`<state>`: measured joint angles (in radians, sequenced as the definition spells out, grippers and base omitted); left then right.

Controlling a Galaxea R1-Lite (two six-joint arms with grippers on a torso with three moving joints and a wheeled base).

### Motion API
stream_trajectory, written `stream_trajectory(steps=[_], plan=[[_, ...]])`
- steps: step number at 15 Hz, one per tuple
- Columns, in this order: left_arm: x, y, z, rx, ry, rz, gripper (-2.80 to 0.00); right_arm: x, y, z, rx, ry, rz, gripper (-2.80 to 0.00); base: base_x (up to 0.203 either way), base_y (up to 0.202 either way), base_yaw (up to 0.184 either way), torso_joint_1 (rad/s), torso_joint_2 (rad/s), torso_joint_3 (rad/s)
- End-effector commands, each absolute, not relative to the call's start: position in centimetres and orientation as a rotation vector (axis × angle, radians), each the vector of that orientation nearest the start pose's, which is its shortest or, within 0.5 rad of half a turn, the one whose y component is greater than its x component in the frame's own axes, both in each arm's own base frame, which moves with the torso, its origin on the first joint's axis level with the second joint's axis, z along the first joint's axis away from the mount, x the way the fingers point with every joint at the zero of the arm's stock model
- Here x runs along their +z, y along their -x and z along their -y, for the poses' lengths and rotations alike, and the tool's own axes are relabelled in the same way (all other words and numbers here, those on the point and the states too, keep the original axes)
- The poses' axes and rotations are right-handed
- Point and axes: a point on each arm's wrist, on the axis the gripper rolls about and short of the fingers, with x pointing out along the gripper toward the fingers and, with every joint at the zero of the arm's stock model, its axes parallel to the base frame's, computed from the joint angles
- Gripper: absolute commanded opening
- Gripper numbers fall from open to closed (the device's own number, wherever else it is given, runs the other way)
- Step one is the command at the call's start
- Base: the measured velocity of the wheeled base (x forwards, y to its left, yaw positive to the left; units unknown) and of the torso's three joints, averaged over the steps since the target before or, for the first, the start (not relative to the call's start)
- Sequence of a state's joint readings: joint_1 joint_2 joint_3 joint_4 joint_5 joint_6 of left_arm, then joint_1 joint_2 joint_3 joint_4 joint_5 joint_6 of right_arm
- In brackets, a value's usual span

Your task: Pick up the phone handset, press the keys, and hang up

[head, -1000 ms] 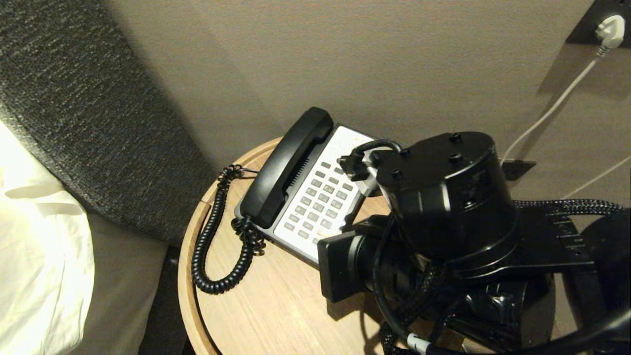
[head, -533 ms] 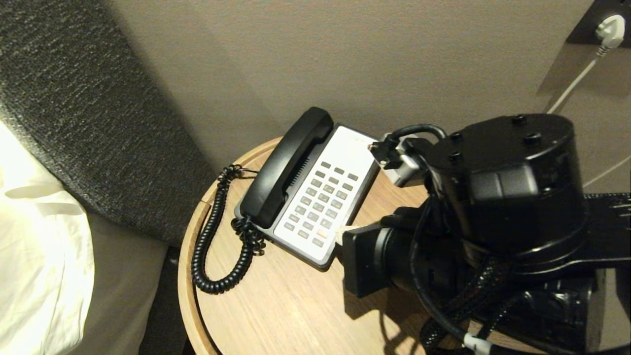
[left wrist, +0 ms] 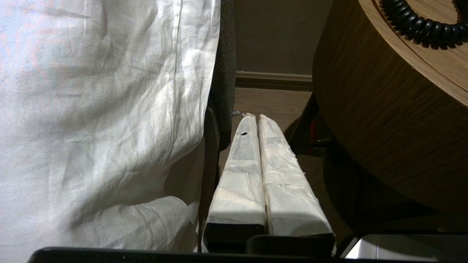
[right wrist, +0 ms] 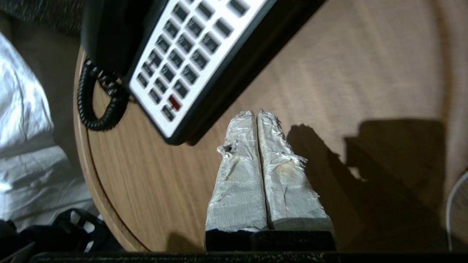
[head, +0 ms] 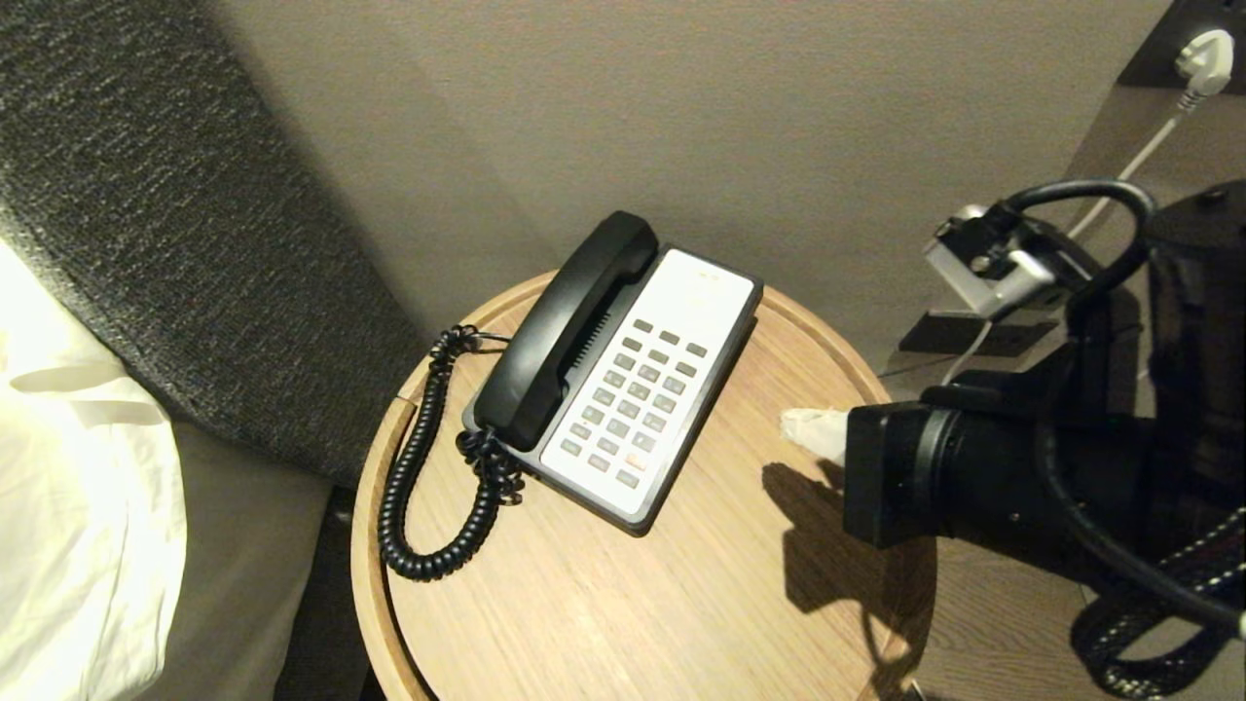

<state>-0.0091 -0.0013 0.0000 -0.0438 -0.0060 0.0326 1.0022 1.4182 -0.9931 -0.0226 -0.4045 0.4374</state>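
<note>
The black phone handset (head: pixel 565 331) lies in its cradle on the left side of the black-and-white phone base (head: pixel 715 297), and its coiled cord (head: pixel 414 477) loops over the round wooden table (head: pixel 604 604). The grey keys (head: pixel 638 394) show beside it, also the keys (right wrist: pixel 182 54) in the right wrist view. My right gripper (head: pixel 803 425) is shut and empty, its white-wrapped fingers pressed together, hovering over the table to the right of the base and clear of it; the same right gripper (right wrist: pixel 257 112) points toward the base's near corner. My left gripper (left wrist: pixel 255 116) is shut and empty, parked low between bed and table.
A white bed sheet (head: pixel 78 487) and a dark padded headboard (head: pixel 175 214) stand left of the table. A white plug and cable (head: pixel 1202 54) hang on the wall at the back right. The table's curved side (left wrist: pixel 384 120) is close to my left gripper.
My right arm has drawn back to the right, off the keypad, uncovering the whole phone base. The handset, cord and left gripper have not moved.
</note>
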Motion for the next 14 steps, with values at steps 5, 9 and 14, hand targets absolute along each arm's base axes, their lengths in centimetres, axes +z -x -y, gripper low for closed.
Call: stream_trajectory(steps=[5, 9, 14], plan=[[7.3, 2.1, 0.0, -0.015, -0.032, 0.022, -2.8, 27.1, -10.4, -11.7, 0.413, -0.268, -0.306, -2.8, 0.0, 0.0, 0.0, 0.0, 0.0, 0.0], [7.3, 2.1, 0.0, -0.015, -0.034, 0.02, -2.8, 25.0, -8.7, -3.1, 0.051, -0.349, -0.21, -2.8, 0.0, 0.0, 0.0, 0.0, 0.0, 0.0], [7.3, 2.1, 0.0, -0.015, -0.032, 0.022, -2.8, 17.9, -0.8, 0.1, 0.026, -0.297, -0.095, -2.8, 0.0, 0.0, 0.0, 0.0, 0.0, 0.0]])
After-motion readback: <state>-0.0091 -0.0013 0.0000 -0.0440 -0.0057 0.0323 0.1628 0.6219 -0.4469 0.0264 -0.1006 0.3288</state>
